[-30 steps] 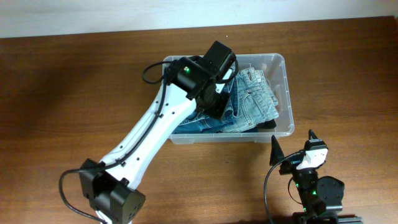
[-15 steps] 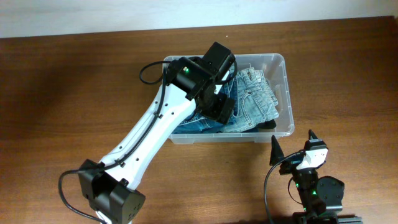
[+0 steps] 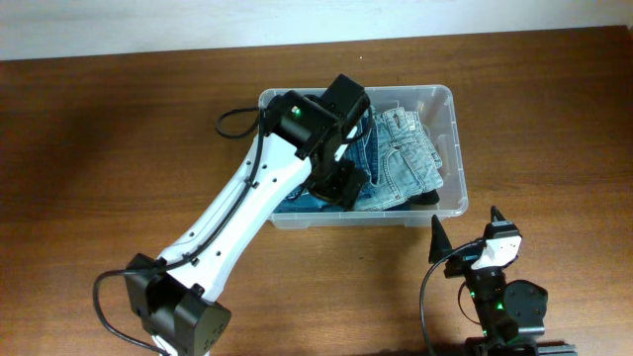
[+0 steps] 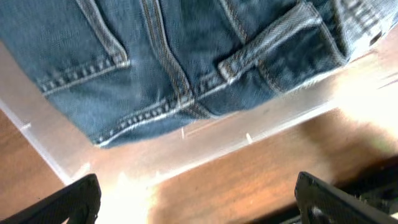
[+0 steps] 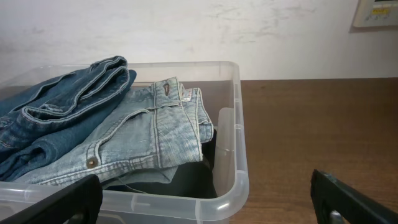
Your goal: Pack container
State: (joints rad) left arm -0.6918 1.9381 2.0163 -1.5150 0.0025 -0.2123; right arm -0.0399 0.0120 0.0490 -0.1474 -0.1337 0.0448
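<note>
Clear plastic container (image 3: 453,148) on counter (image 3: 99,148), toward 1 o'clock of centre; inside, light-wash jeans (image 3: 410,153) folded at its 3 o'clock side, darker jeans (image 5: 62,99) heaped toward 9 o'clock; left pincer (image 3: 341,186) over the dark denim, fingers wide apart, empty; right pincer (image 3: 466,222) outside the container at 5 o'clock, fingers spread, empty.

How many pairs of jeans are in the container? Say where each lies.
2. In the container, the dark blue jeans lie left, the light blue jeans right of them. More may be hidden underneath.
</note>
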